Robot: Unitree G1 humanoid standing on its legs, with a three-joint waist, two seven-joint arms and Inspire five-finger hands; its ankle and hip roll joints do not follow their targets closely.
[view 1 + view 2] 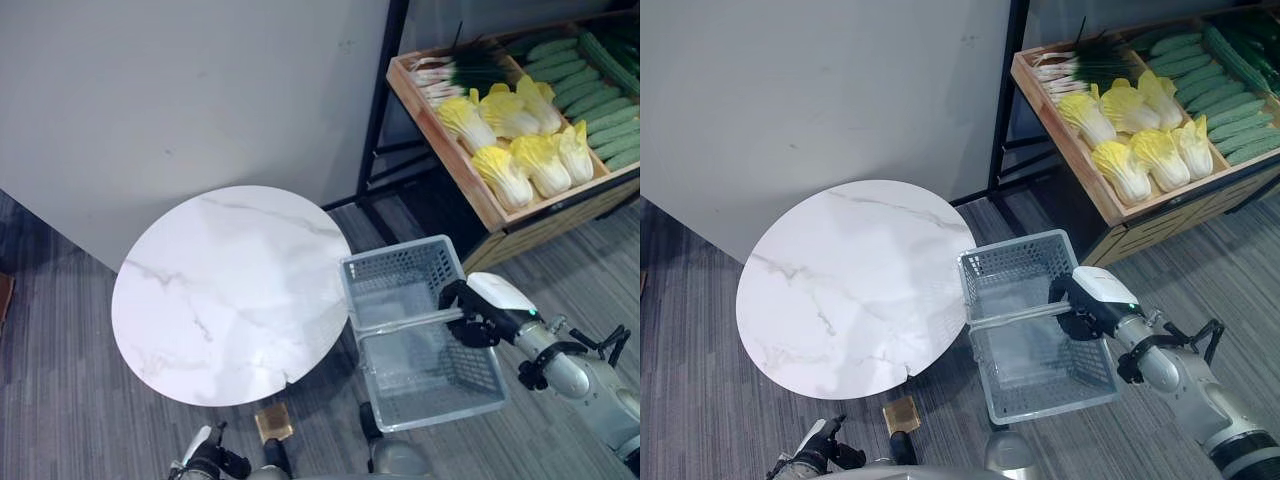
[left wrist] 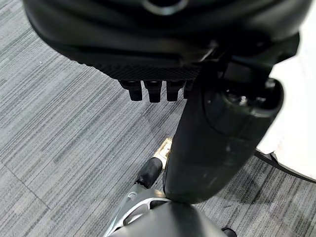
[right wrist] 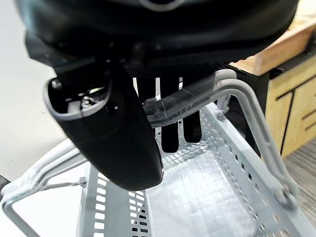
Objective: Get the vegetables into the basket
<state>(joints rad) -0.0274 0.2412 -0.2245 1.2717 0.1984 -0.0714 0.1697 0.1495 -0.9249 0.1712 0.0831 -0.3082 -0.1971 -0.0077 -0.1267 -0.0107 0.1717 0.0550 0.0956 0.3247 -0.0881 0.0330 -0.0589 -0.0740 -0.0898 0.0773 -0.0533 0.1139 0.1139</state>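
We carry the empty basket (image 1: 425,335) by its handle (image 3: 190,101), right hand (image 1: 478,310) curled around it, beside the round table (image 1: 225,290). Left hand (image 2: 153,89) hangs open, empty. Vegetables (image 1: 525,150) lie in the crate (image 1: 440,130); next, we judge, move the basket closer.

Grey striped carpet floor (image 1: 60,380) carries a round white marble table (image 1: 225,290), its top bare. Right of the table, a wooden crate shelf (image 1: 470,180) on a dark frame holds yellow-white cabbages (image 1: 520,150), green cucumbers (image 1: 590,90) farther from the table, and spring onions (image 1: 450,70) at the crate's back.
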